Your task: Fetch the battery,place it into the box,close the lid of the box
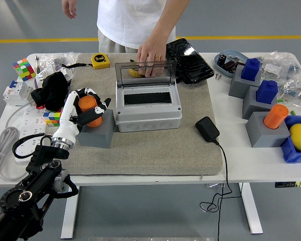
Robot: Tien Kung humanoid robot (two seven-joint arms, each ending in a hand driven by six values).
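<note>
Now you are at the fetching step: your left hand (85,108) has its fingers (101,104) wrapped around the orange battery (89,109), which still sits in its grey holder (96,133) toward the left edge of the bench (251,168). Whether the battery has begun to lift clear of the holder cannot be told from this view. Your right hand is nowhere to be seen.

The grey box (148,109) stands just right of the holder, near the middle of the bench, with its clear lid (145,74) swung up toward the far edge and its dark opening exposed. A person's hand (151,56) at the far edge rests on or just behind the top of that lid, over something yellow; contact cannot be confirmed.

Your next move, as I judge it, calls for drawing the battery straight up out of the holder, carrying it right over the near wall of the box, and lowering it into the opening. Keep the grasp firm on that smooth cylinder, and mind the person's hand by the lid before you attempt closing.
</note>
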